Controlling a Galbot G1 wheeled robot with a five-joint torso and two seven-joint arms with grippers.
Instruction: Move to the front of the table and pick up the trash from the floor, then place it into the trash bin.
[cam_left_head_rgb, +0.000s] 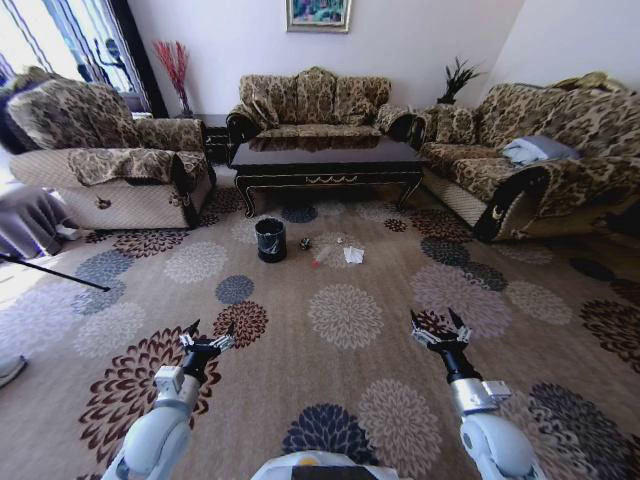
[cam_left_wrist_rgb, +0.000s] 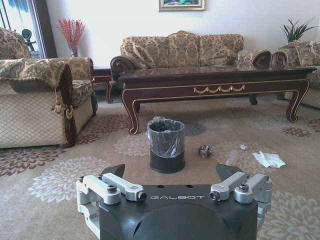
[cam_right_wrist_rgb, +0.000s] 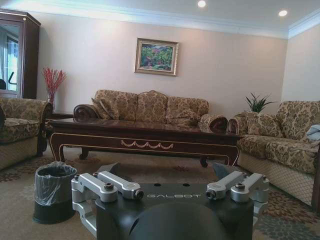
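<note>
Right now you have both arms held low in front of the robot, well short of the litter. Your left gripper hovers over a maroon medallion of the floor with its fingers spread wide and nothing between them; your right gripper hovers over the carpet on the other side, just as wide open and just as empty. The table stands farther ahead, in front of the middle sofa, with its gold scroll trim facing you. The trash bin sits on the carpet just before the table's left front leg, upright, its clear bag lining folded over the rim. To the right of the bin lies the trash: a small dark ball nearest it, then a tiny white scrap, and the crumpled white paper farthest right. In the head view a red speck and a pale glint show beside the paper, too small for you to tell whether that is a bottle. All the pieces lie apart from the bin and apart from both grippers.
</note>
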